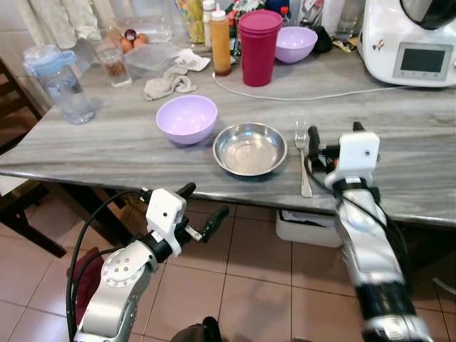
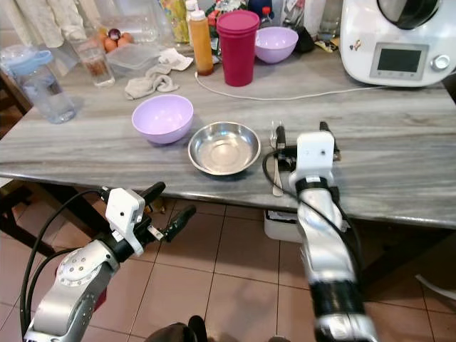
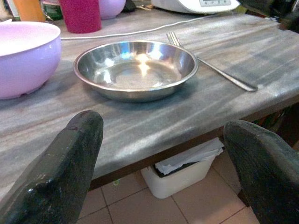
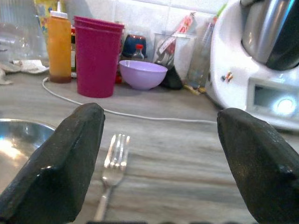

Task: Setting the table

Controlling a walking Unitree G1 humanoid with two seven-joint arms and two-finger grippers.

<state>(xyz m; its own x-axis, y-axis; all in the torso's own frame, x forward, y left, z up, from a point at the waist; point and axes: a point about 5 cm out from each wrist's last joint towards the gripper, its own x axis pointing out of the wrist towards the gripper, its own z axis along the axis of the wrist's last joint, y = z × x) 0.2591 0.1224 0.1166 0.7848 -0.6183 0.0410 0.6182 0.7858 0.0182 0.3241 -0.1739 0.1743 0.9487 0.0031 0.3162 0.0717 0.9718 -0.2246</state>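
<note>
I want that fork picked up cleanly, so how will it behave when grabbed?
The fork looks like rigid, polished metal, so probably stiff but slippery. It lies flat on the table, so the fingers may struggle to get under it. Pushed, it would likely slide rather than roll.

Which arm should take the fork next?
Right, probably. The right gripper hangs open over the table just beside the fork. The left gripper sits open in front of the table edge, farther off.

- Red cups (image 1: 259,46) stacked beside an orange bottle (image 1: 220,43).
- White appliance (image 1: 411,41), its cord (image 1: 299,95) across the surface.
- Water jug (image 1: 58,84) at left.
- Crumpled cloth (image 1: 168,85).
- Eggs (image 1: 132,43) at back.
</note>
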